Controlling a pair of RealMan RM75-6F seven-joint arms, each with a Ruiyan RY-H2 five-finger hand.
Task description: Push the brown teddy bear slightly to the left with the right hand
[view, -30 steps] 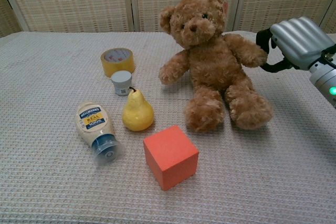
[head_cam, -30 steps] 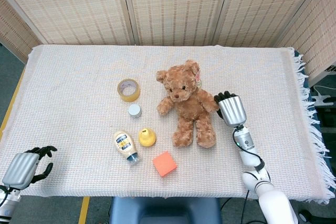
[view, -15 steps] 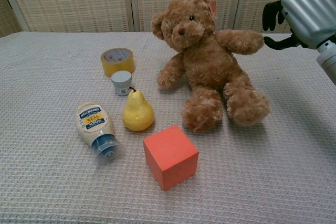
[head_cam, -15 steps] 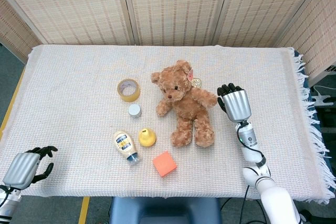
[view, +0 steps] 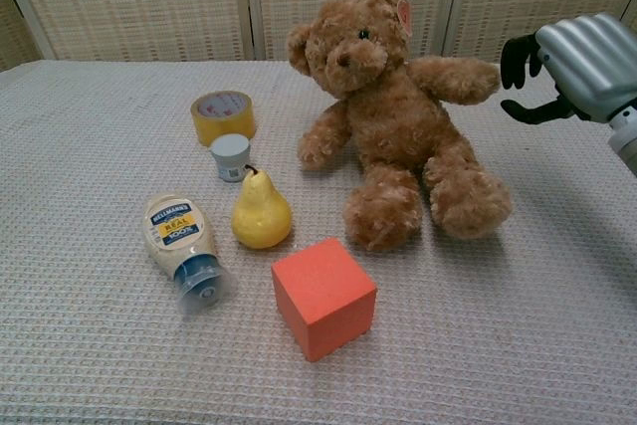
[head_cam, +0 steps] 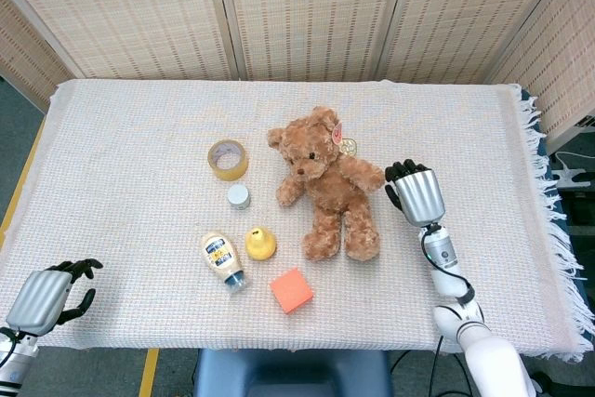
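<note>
A brown teddy bear (head_cam: 323, 183) sits propped upright near the middle of a desk (head_cam: 130, 137) covered by a pale woven cloth, leaning a little so its head tips toward the far left corner and its legs point to the near edge. The right hand (head_cam: 415, 192) is just beside the bear's outstretched arm, on the side toward the desk's right edge; the chest view shows a small gap between them, so it does not touch the toy. Its silver back faces up and its dark fingers (view: 518, 57) curl loosely toward the bear, holding nothing, a pose that suits a sideways nudge more than a grasp. The bear seems likely to tip or swivel when pushed high on the arm, being soft and top-heavy. Left of the bear stand a roll of yellow tape (head_cam: 228, 159), a small white-capped jar (head_cam: 239, 196), a yellow pear (head_cam: 260, 244) and a mayonnaise bottle (head_cam: 222, 259) lying on its side; an orange cube (head_cam: 292, 290) sits by the near edge. These leave little room for the bear to travel. The left hand (head_cam: 45, 295) hovers over the near left corner, fingers curled in, holding nothing. Woven reed screens (head_cam: 307, 11) close off the space behind, and a fringe (head_cam: 548, 202) trims the cloth's right edge.
</note>
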